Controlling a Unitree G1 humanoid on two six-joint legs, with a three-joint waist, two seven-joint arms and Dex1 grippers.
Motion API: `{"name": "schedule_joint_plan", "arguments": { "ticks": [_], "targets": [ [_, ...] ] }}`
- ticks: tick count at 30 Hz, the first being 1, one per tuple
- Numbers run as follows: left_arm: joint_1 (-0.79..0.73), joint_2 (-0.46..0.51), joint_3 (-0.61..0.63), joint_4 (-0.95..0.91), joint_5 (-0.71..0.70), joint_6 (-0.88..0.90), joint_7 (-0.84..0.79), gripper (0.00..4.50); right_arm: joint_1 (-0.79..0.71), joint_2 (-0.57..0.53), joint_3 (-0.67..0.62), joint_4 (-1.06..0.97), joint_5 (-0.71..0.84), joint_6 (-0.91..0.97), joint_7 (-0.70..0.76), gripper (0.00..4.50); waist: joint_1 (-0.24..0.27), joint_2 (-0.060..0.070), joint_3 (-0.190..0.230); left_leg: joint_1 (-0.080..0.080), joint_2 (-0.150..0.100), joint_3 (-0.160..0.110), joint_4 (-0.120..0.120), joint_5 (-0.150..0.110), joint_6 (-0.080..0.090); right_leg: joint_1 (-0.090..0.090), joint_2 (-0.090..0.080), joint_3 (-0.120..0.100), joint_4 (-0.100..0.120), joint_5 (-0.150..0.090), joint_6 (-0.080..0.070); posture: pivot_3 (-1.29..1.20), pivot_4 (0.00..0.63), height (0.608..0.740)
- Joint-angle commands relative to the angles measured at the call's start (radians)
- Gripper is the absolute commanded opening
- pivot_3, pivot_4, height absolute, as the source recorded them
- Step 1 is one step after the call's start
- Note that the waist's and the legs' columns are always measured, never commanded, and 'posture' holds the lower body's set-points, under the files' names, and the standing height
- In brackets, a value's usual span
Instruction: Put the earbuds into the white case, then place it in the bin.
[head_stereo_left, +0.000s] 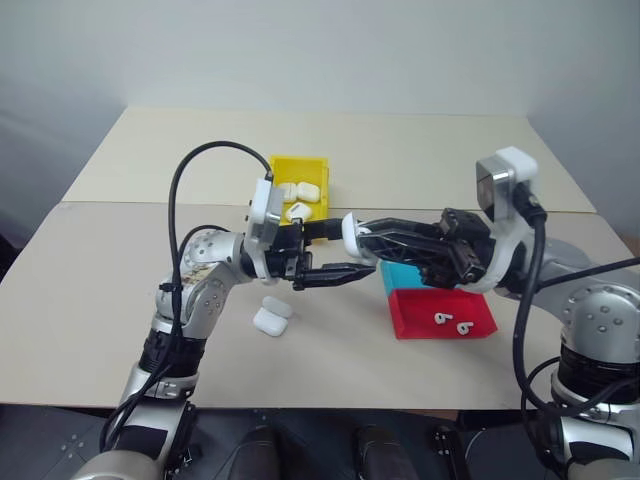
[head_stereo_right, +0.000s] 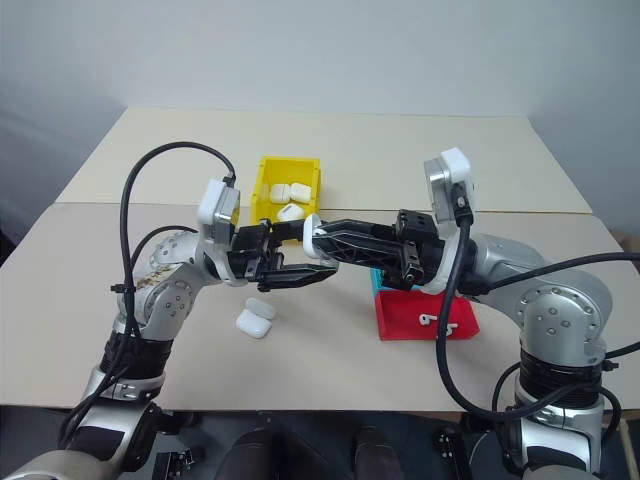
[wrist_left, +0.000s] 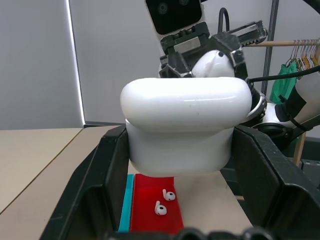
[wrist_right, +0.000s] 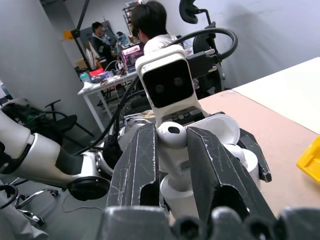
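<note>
**A:** What is the left gripper (head_stereo_left: 322, 262) holding?

**B:** Its two black fingers are clamped on the white case (wrist_left: 185, 127), a glossy, smooth plastic shell with rounded corners, held above the table (head_stereo_left: 90, 290) between the two arms. In the left wrist view the case sits between the matte black fingers with its lid swung open.

**A:** And the right gripper (wrist_right: 172, 150)?

**B:** Its scuffed, scratched black fingers are pinching one earbud (wrist_right: 171, 136), a tiny shiny white bulb. It is held right at the open case; I cannot tell whether it touches the case.

**A:** Where are the other earbuds?

**B:** Two lie loose on the red part (head_stereo_left: 420, 312) of the flat tray, close beside each other: one (head_stereo_left: 440, 319) and another (head_stereo_left: 464, 327), small gloss-white pieces with short stems. The tray's teal part (head_stereo_left: 400, 275) lies along the far side of the red part, half hidden by the right arm.

**A:** The bin?

**B:** The bin (head_stereo_left: 285, 165) is bright yellow plastic, rectangular with upright walls, on the table beyond the grippers. White rounded cases (head_stereo_left: 307, 190) lie inside it.

**A:** Anything else on the table?

**B:** One more white case (head_stereo_left: 271, 315) rests on the pale tan tabletop below the left gripper, its lid open. The table surface is matte and plain, with a seam running across it.
</note>
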Motion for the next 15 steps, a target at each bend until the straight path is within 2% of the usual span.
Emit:
{"name": "schedule_joint_plan", "arguments": {
  "ticks": [1,15],
  "targets": [
    [-0.024,-0.001,0.02,-0.005,-0.01,-0.025,-0.012,2.78,0.002,-0.017,-0.008,-0.01,0.006,-0.038,0.004,0.66,0.0,0.0,0.0,0.0,0.0,0.0,0.0,0.0,0.0,0.0,0.0,0.0,0.0,0.0,0.0,0.0,0.15,0.74],
    [-0.013,-0.014,0.019,-0.026,0.002,-0.024,0.009,2.78,0.06,-0.067,0.041,-0.037,-0.039,-0.092,0.042,0.66,-0.002,0.0,0.0,0.0,0.0,0.0,0.0,0.0,0.0,0.0,0.0,0.0,0.0,0.0,0.0,0.0,0.15,0.74]
  ]
}}
